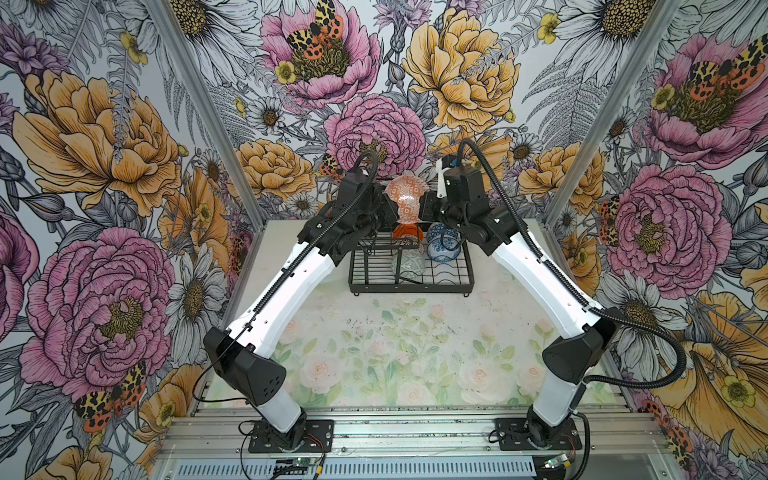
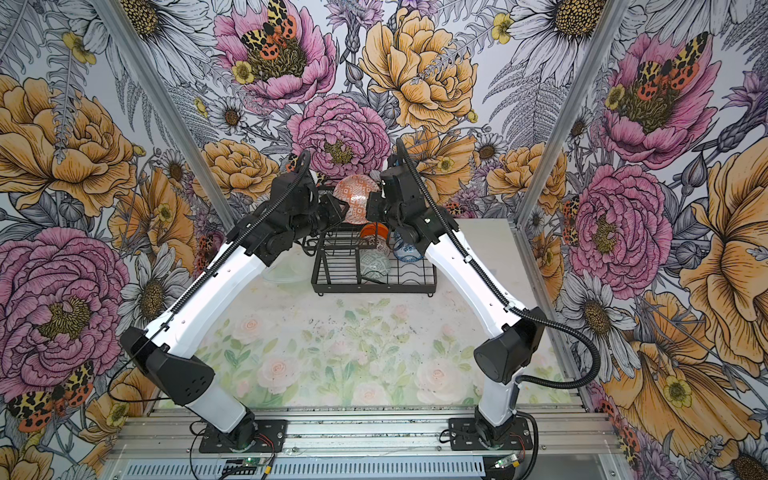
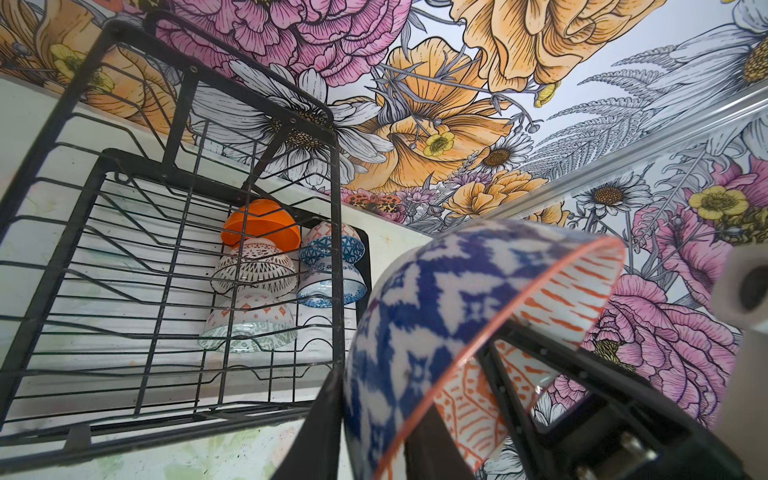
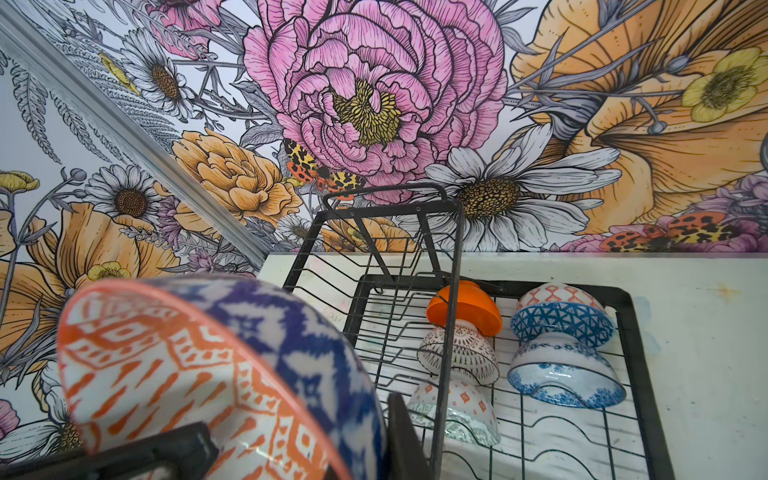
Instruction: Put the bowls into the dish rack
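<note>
The right gripper [image 1: 422, 208] is clenched on the rim of the orange-and-blue bowl [image 1: 405, 197], held above the dish rack [image 1: 411, 286]. The left gripper [image 1: 392, 212] straddles the opposite rim; clamping cannot be told. The five other bowls [image 4: 461, 353] rest inside.

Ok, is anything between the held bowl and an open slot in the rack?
Nothing visible blocks it. The bowl hangs above the rack; five loaded bowls take its far slots, but the slots on the near side of the floral bowl look free.

Bowls [image 1: 442, 247] crowd the dish rack's [image 1: 411, 287] back; its front seems free.
</note>
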